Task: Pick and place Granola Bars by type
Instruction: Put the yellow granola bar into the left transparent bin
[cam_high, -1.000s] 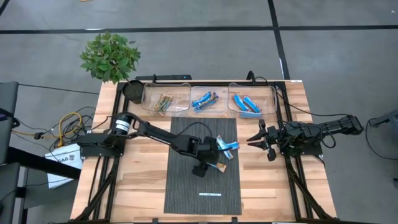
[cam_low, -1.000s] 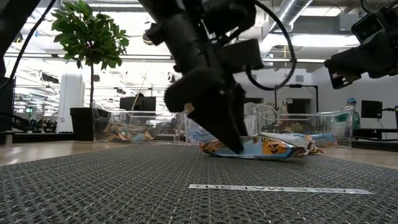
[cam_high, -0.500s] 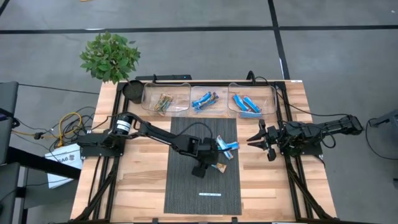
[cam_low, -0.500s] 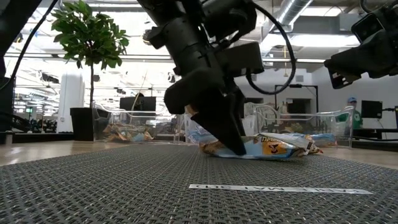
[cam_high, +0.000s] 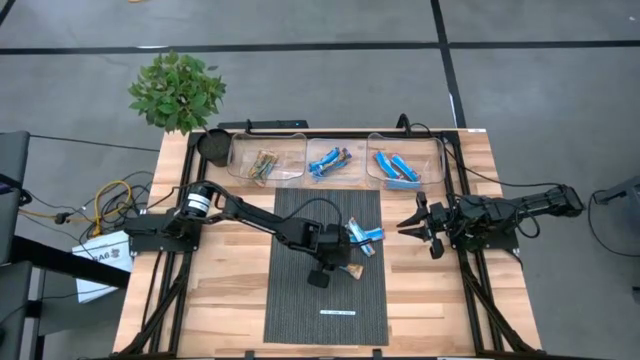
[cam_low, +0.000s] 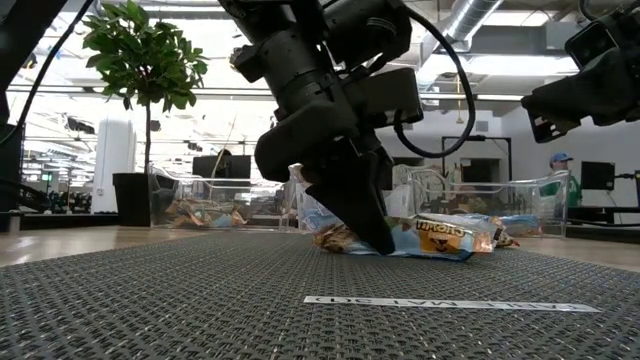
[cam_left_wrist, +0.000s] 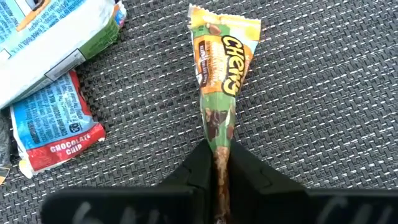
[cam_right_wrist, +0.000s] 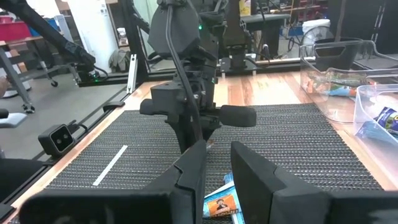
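The green bar (cam_left_wrist: 219, 81) lies on the mat (cam_high: 290, 310) near its middle, and the left gripper (cam_left_wrist: 217, 163) is closed on one end of its wrapper, probably because the thin end is easy to pinch. Two bars (cam_high: 367, 236) lie just beside it, not yet sorted. At the far edge of the table stand three bins (cam_high: 336, 160), each with one type of bar, so this bar likely belongs to one of them. The right gripper (cam_high: 417, 225) waits beside the mat, fingers apart, holding nothing.
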